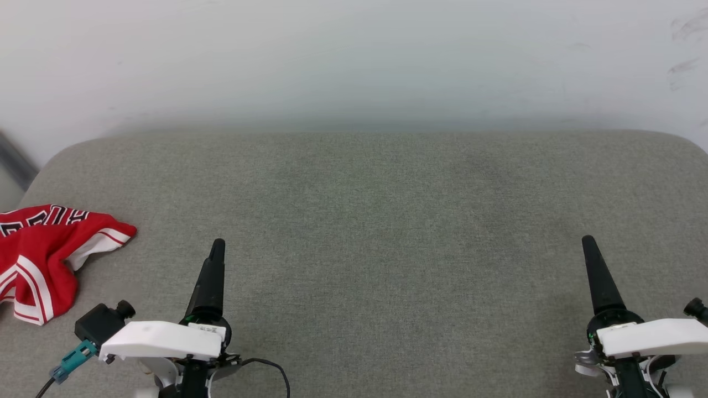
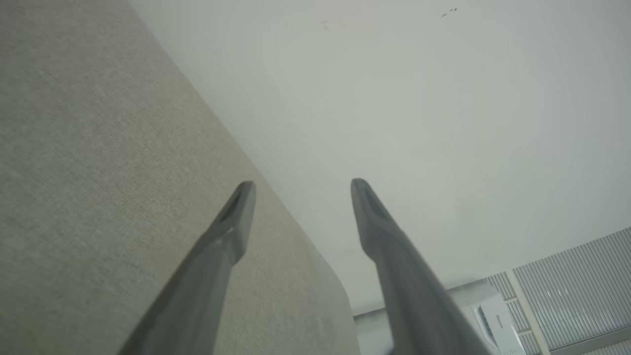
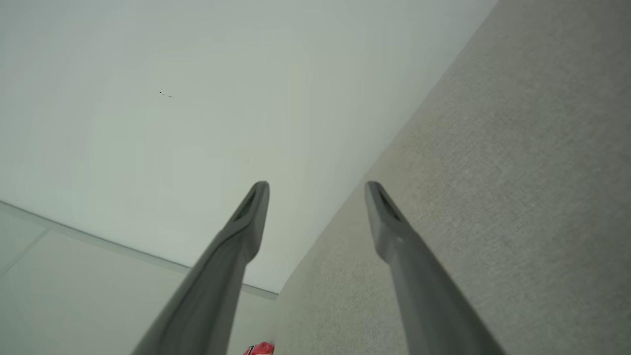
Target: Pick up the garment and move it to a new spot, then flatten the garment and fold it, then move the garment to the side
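Observation:
The garment (image 1: pixel 41 260), red with white-and-red striped trim and black lettering, lies crumpled at the left edge of the grey padded surface (image 1: pixel 376 221); a scrap of its red (image 3: pixel 259 349) peeks in at the bottom of the right wrist view. My left gripper (image 1: pixel 217 249) sits at the lower left, to the right of the garment and apart from it. In the left wrist view its two fingers (image 2: pixel 300 190) stand spread, nothing between them. At the lower right is my right gripper (image 1: pixel 587 243); its fingers (image 3: pixel 316 190) are likewise spread and empty.
A pale wall (image 1: pixel 354 61) rises behind the surface's far edge. The surface's rounded corners show at far left and far right. A white appliance (image 2: pixel 493 320) and slatted panels (image 2: pixel 577 286) appear beyond the surface's corner in the left wrist view.

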